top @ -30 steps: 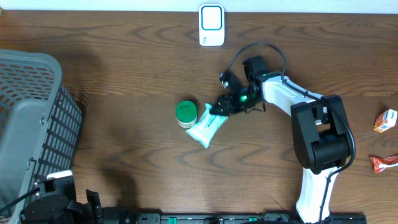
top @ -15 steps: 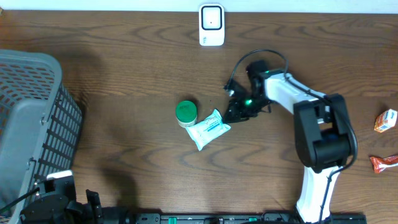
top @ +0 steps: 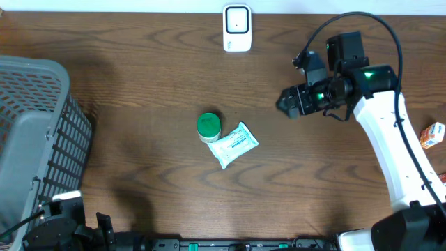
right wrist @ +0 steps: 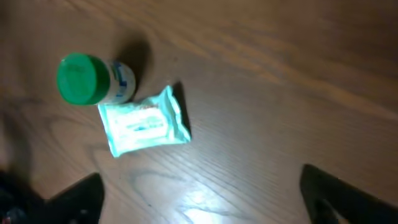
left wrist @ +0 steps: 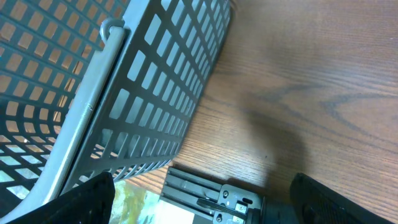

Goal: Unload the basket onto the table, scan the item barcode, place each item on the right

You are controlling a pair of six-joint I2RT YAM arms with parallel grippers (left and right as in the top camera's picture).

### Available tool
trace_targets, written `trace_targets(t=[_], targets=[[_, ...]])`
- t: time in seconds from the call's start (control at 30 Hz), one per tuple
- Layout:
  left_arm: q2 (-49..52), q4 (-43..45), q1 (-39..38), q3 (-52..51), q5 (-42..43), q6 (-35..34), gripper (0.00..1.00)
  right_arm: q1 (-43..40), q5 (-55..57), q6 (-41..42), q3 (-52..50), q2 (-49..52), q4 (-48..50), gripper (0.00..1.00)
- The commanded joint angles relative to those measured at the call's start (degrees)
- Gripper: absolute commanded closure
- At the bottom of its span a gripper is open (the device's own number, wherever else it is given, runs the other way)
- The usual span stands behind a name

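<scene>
Perhaps a shop checkout (scanner [top: 237, 28], basket [top: 75, 136])

- The grey plastic mesh basket [top: 35, 67] runs off the overhead view's left edge.
- A small orange-and-white carton [top: 432, 134] is clipped by the right edge, its print too small to read.
- Below it, a red-orange wrapper [top: 429, 182] is cut off likewise.
- In the right wrist view, the pale teal wipes packet [right wrist: 143, 123] is blurred, its label unreadable.

A pale teal-and-white wipes packet [top: 233, 144] lay flat, printed face up, turned at a slant. A small bottle [top: 208, 127] with a green cap stood upright just beside its upper left corner. The white scanner [top: 237, 28] sat well apart from both.
</scene>
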Motion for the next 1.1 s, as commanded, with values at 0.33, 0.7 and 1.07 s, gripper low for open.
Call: trace_targets(t=[0.33,0.7,1.07], targets=[[-0.33,-0.17,0.31,0.13,-0.33,0.35,0.10,26.82,31.19,20.59,-12.83,3.50,5.44,0.01],[-0.33,-0.17,0.31,0.13,-0.33,0.35,0.10,45.97,48.52,35.36,-13.73,8.96,12.68,0.01],[-0.33,-0.17,0.31,0.13,-0.33,0.35,0.10,51.67,48.30,39.50,-13.57,16.48,17.29,0.01]])
